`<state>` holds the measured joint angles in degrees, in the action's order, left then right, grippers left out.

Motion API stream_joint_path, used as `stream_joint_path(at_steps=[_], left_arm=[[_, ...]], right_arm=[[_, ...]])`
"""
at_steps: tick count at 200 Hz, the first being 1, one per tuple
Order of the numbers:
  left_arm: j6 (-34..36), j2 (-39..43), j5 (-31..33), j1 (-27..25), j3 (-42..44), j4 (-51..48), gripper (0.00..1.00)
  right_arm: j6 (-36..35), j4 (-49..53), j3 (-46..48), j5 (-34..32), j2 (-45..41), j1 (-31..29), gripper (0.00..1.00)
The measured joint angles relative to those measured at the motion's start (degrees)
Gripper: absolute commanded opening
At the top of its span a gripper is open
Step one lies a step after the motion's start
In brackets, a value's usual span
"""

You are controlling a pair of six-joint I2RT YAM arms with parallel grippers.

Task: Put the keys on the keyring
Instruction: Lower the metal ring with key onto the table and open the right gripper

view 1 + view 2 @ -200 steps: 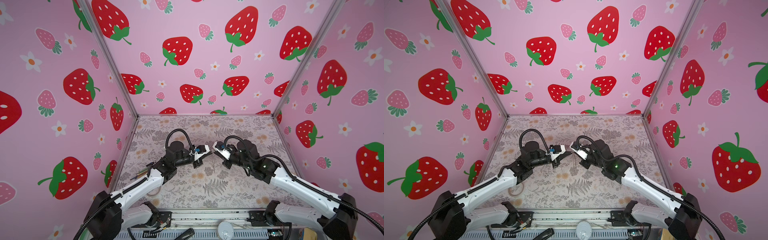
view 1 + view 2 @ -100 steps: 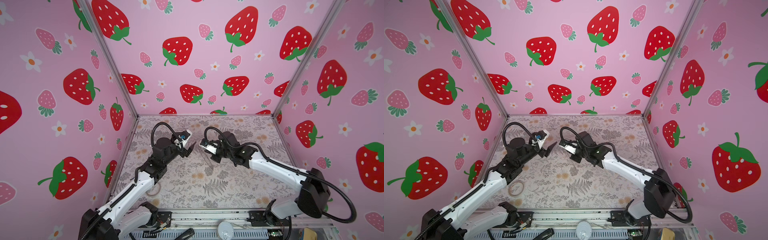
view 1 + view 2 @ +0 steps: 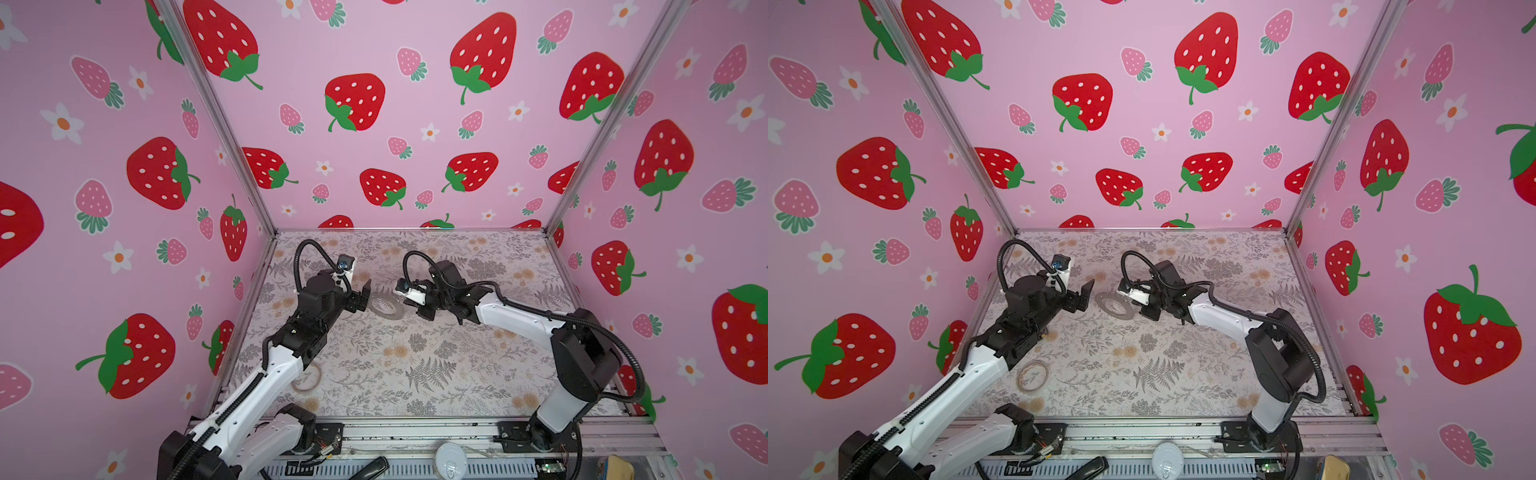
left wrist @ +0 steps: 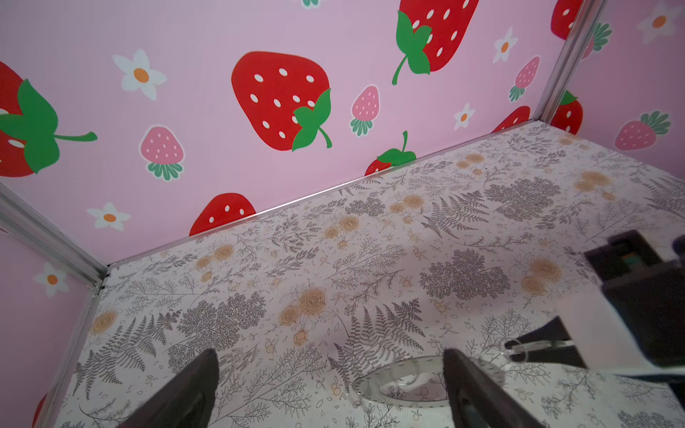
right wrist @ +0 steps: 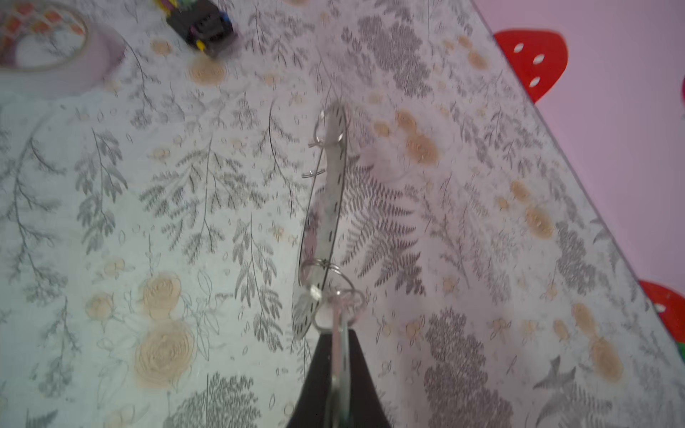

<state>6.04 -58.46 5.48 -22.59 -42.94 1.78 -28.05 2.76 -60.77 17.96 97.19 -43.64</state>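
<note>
Judged as the laying-down step: carrying the keyring [image 3: 1100, 300] down to the worktop, the left hand having let go. Best done slowly. Avoid prying on the thin band. Keyring likely to swing or slip off.

Right hand [image 5: 335, 348]: pinched nearly shut on the key, right at the near edge of the keyring. Left hand: spread wide, holding nothing, well above the keyring and not touching it. Keyring between both hands, low over the worktop [image 3: 415, 365], seen edge-on from the right wrist; still lifted.
</note>
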Motion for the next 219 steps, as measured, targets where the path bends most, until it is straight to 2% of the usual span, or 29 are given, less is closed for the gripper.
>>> stream_joint_path(at_steps=[37, 79, 161, 190, 207, 219], left_arm=[[-0.3, -1.9, 0.0, 0.0, 0.5, -0.3, 0.95], [0.2, -2.3, 0.1, -0.1, 1.9, -0.1, 0.95], [1.7, -3.9, 0.7, -0.1, 2.4, 0.2, 0.95], [1.7, -3.9, 1.6, -0.1, 3.4, 0.8, 0.95], [1.7, -3.9, 1.8, -0.1, 3.7, 0.8, 0.96], [1.7, -3.9, 2.1, -0.1, 3.7, 0.9, 0.96]], right_arm=[[-1.0, 0.3, 7.6, -0.3, -0.2, 5.8, 0.00], [-3.3, 2.0, 8.9, -3.4, -1.6, 9.3, 0.00], [-5.7, 9.2, 9.2, -10.4, 0.0, 11.7, 0.00], [-5.6, 8.9, 10.7, -11.3, -0.8, 11.8, 0.00], [-5.3, 8.6, 12.1, -12.4, -2.1, 11.8, 0.03], [-5.1, 8.7, 13.4, -13.7, -3.3, 11.8, 0.11]])
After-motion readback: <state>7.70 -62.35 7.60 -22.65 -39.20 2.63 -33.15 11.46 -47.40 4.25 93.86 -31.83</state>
